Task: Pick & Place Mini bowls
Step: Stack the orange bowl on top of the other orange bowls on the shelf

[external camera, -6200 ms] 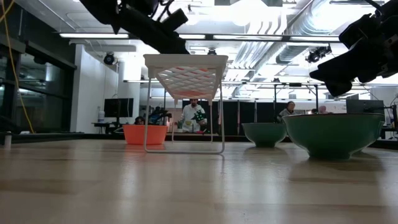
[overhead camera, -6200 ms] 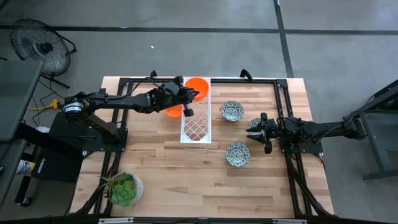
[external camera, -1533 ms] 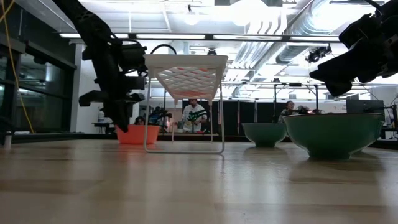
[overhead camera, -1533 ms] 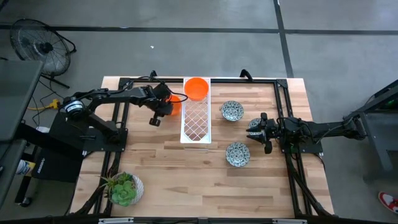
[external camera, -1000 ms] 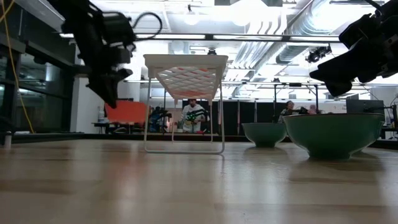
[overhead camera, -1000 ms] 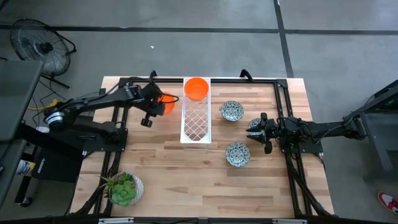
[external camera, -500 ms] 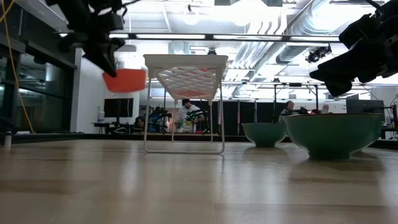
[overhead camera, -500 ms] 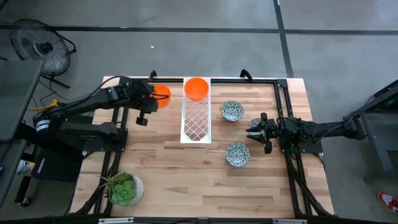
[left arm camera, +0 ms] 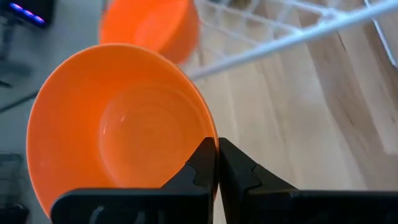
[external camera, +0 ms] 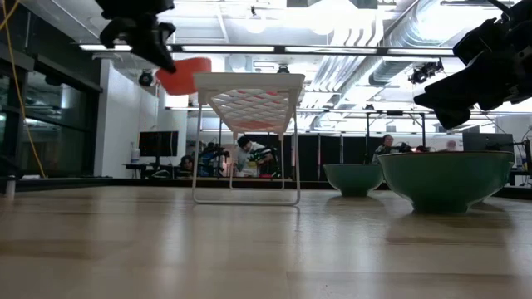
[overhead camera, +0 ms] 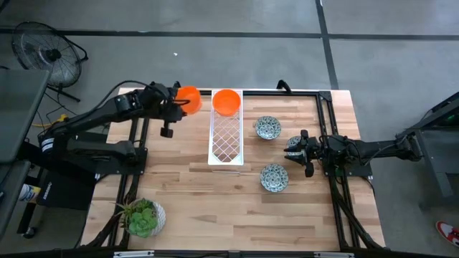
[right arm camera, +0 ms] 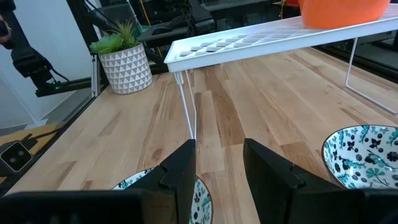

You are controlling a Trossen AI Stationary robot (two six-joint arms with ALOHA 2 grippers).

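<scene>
We see a plain orange mini bowl (overhead camera: 188,96) held off the table by the left gripper (overhead camera: 174,104), just left of the white wire rack (overhead camera: 226,136) near the table's far edge. The left wrist view shows what the overhead one cannot: the two fingers are pinched together on the bowl's rim, one inside and one outside. A second orange bowl (overhead camera: 226,101) sits on the far end of the rack. Three patterned bowls (overhead camera: 267,128) lie on the wooden table (overhead camera: 215,201) right of the rack, and the right gripper (overhead camera: 295,151) hovers over one of them, its fingers partly apart and holding nothing. From table height, the lifted bowl appears level with the rack's top, and the patterned bowls look plain green from outside. A potted succulent (overhead camera: 143,217) stands at the near left corner. A patterned bowl lies under the right gripper.
</scene>
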